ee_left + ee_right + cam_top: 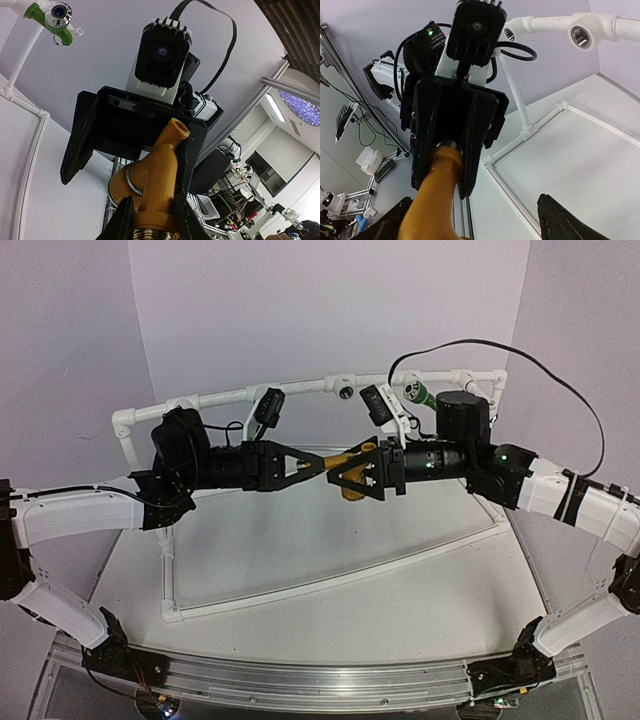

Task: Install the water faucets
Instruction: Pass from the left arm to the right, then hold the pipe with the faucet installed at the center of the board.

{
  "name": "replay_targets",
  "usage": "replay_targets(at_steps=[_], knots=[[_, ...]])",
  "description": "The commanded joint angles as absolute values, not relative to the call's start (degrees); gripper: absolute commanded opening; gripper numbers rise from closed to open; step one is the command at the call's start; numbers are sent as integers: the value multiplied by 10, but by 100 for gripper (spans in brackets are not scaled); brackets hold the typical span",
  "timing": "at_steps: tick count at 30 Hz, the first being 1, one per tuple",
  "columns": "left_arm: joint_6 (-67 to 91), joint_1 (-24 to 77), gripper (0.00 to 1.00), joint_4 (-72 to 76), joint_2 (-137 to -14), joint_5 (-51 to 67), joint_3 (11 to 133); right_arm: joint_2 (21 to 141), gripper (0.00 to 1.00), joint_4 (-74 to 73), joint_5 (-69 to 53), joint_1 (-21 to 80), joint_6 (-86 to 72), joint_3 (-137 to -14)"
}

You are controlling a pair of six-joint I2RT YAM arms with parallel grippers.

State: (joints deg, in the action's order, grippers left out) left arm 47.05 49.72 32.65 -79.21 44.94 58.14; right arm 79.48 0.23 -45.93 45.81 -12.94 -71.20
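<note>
My left gripper (320, 465) is clamped on the yellow faucet (155, 175) at its brass thread, in mid-air above the table's back middle; my right gripper (348, 476) stands wide around its spout end. I'd close the right on the faucet, then open the left and let the right take it, since the thread seems to point into the left's palm. The green faucet (418, 393) sits on the frame (230, 397), back right.

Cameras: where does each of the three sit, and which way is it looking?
Top external: above and behind, looking down on the left gripper, right gripper and white pipe frame.
Left wrist: behind the left gripper, looking past its own fingers at the right wrist camera.
Right wrist: behind the right gripper, own fingers low, facing the left wrist camera.
Shared: all three show the yellow faucet between the grippers.
</note>
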Motion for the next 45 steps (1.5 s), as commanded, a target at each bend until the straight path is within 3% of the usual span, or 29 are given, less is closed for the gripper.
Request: replay_targets(at_steps=[1, 5, 9, 11, 13, 14, 15, 16, 20, 21, 22, 26, 30, 33, 39, 45], knots=[[476, 496, 0, 388, -758, 463, 579, 777, 77, 63, -441, 446, -166, -705], [478, 496, 0, 389, -760, 463, 578, 794, 54, 70, -474, 446, -173, -718], [478, 496, 0, 389, -764, 466, 581, 803, 58, 91, -497, 446, -182, -718], [479, 496, 0, 389, -767, 468, 583, 807, 52, 103, -504, 446, -184, -716], [479, 495, 0, 389, -771, 470, 584, 810, 33, 114, -510, 446, -185, -718], [480, 495, 0, 389, -773, 471, 585, 811, 11, 125, -511, 446, -189, -718], [481, 496, 0, 389, -775, 471, 585, 810, 0, 134, -500, 446, -200, -717], [480, 496, 4, 389, -777, 470, 586, 807, 0, 139, -475, 446, -212, -714], [456, 492, 68, 370, -762, 430, 565, 767, 0, 82, -289, 446, -210, -703], [437, 491, 80, 354, -753, 405, 557, 748, 0, 64, -238, 445, -200, -695], [417, 490, 84, 327, -744, 383, 550, 731, 0, 59, -202, 445, -194, -687], [319, 490, 82, 191, -724, 287, 546, 700, 0, -5, -152, 437, -136, -707], [256, 493, 76, 150, -740, 238, 524, 715, 0, -157, -76, 439, 38, -790], [186, 522, 76, 95, -813, 210, 556, 723, 0, -199, 32, 475, 188, -824], [55, 580, 81, -11, -975, 154, 673, 852, 0, -312, 243, 572, 377, -1006], [-29, 609, 86, -91, -1114, 146, 795, 883, 0, -267, 326, 582, 502, -995]])
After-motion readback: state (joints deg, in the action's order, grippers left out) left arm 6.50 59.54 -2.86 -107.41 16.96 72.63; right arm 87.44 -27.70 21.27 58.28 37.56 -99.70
